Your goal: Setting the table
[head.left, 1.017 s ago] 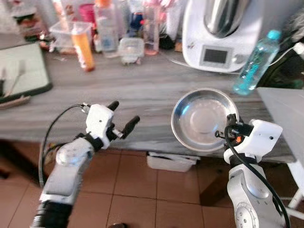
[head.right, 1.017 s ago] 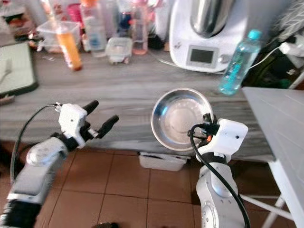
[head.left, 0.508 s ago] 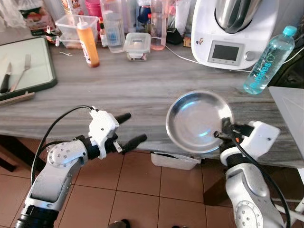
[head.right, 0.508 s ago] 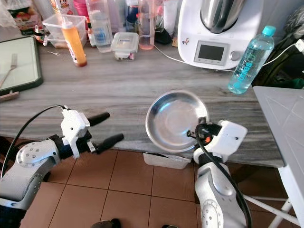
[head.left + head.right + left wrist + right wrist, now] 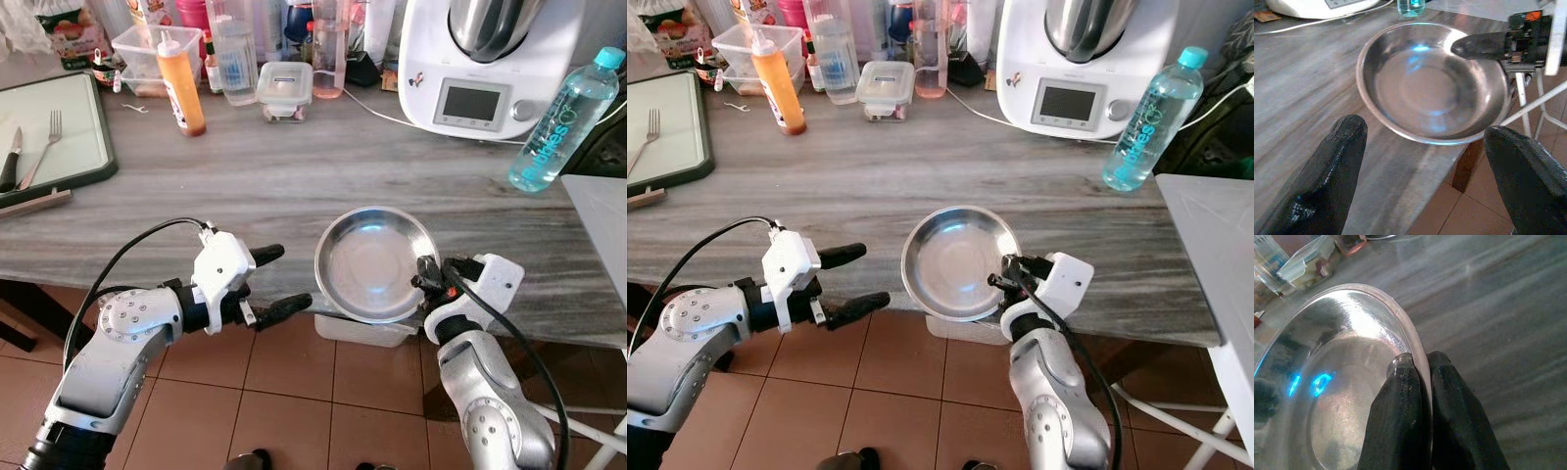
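Steel bowl (image 5: 374,262) at the near edge of the grey table (image 5: 294,186), partly overhanging the floor. The right gripper (image 5: 431,277) has its fingers (image 5: 1400,396) clamped on the bowl's rim, one inside and one outside. The left gripper (image 5: 269,284), fingers (image 5: 1332,166) apart, hovers just beside the bowl's opposite side. The bowl appears light, rigid and slippery (thin polished metal); the rim is judged the only sound hold
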Controlling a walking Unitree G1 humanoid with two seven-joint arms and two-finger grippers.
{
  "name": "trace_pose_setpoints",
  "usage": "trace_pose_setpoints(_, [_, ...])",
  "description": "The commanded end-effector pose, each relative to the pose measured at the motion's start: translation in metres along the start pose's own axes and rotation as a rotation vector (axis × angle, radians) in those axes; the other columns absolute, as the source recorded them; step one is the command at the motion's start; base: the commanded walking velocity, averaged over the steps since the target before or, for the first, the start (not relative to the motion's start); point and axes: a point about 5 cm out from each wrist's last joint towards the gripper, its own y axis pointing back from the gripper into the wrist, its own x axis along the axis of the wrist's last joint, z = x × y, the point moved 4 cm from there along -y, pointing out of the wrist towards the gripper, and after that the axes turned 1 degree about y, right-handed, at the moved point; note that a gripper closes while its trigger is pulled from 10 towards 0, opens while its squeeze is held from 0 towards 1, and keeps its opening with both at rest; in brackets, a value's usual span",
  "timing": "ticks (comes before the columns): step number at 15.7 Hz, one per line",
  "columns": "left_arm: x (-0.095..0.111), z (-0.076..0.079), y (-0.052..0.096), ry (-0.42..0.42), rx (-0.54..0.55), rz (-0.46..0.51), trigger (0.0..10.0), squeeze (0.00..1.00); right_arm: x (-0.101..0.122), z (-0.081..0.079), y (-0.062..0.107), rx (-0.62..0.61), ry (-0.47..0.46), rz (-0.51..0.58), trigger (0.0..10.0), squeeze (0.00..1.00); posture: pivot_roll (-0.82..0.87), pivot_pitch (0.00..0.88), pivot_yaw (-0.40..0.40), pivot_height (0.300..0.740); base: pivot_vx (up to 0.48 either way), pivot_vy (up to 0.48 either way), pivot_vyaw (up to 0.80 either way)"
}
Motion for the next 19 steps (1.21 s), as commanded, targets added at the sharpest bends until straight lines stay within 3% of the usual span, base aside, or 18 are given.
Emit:
trace_pose_setpoints(1, [0.003,0.004,0.001,-0.005,-0.018,0.000,10.0,0.00,-0.007,-0.027,-0.004,0.026,-0.167,0.002,10.0,0.00,0.16,0.171,-0.008,0.740,0.000,0.000,0.00])
trace_pose_setpoints(6, [-0.004,0.006,0.000,0.010,-0.023,-0.009,10.0,0.00,-0.018,-0.039,-0.023,0.052,-0.238,-0.042,10.0,0.00,0.17,0.171,-0.010,0.740,0.000,0.000,0.00])
trace_pose_setpoints(12, [-0.007,0.008,-0.001,0.014,-0.029,-0.011,10.0,0.00,-0.028,-0.044,-0.030,0.058,-0.253,-0.087,10.0,0.00,0.17,0.169,-0.013,0.740,0.000,0.000,0.00])
trace_pose_setpoints(16, [-0.006,0.009,-0.001,0.013,-0.027,-0.011,10.0,0.00,-0.040,-0.036,-0.028,0.020,-0.263,-0.129,10.0,0.00,0.18,0.164,-0.011,0.740,0.000,0.000,0.00])
trace_pose_setpoints(19, [-0.004,0.011,-0.003,0.012,-0.036,-0.009,10.0,0.00,-0.047,-0.033,-0.029,-0.004,-0.203,-0.167,10.0,0.00,0.17,0.163,-0.010,0.740,0.000,0.000,0.00])
